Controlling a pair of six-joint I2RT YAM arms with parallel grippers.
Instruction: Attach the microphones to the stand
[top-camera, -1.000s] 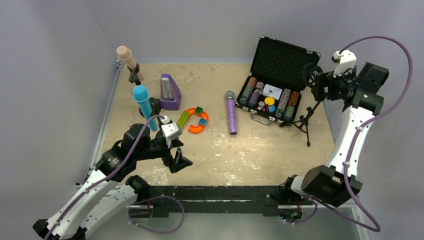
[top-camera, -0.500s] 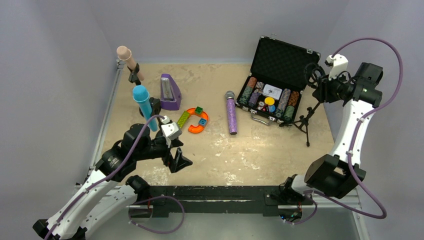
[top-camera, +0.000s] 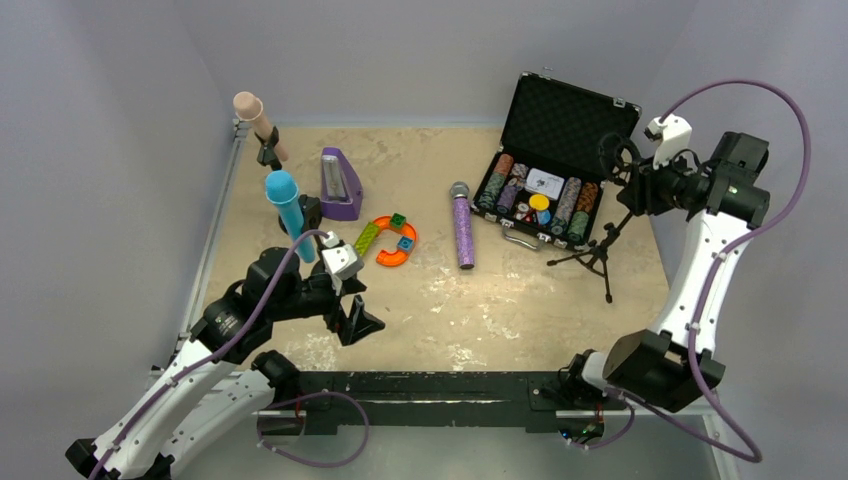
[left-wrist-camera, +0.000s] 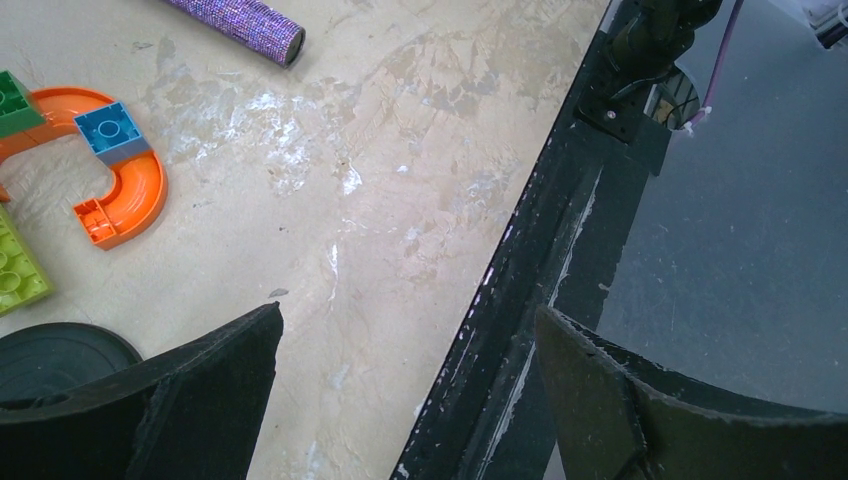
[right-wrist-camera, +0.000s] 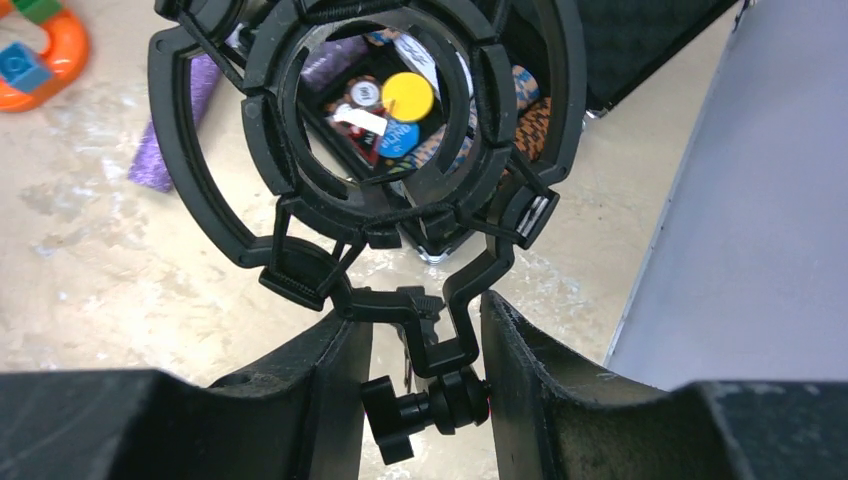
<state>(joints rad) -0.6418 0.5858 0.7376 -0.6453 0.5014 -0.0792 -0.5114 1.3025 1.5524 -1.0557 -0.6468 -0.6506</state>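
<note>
Grip comes first: your right gripper (right-wrist-camera: 422, 335) is pinched most of the way in on the stand (top-camera: 603, 250). Its fingers sit either side of the small swivel joint under the ring mount (right-wrist-camera: 270, 150), so it holds the stand's neck and nothing else. Make that pinch firm and square, because the joint looks free to pivot and the tripod legs could swing.

Move the stand away from the chip case (top-camera: 545, 190) just beside it, and set it on bare table. Face the ring toward the purple microphone (top-camera: 464, 232), which lies flat mid-table with its head toward the far wall.

Your left gripper (top-camera: 352, 318) hangs wide open and empty near the table's near edge, and it looks the likelier one to fetch that microphone. The pink microphone (top-camera: 258, 120) and blue microphone (top-camera: 288, 212) stand in holders at the left.
</note>
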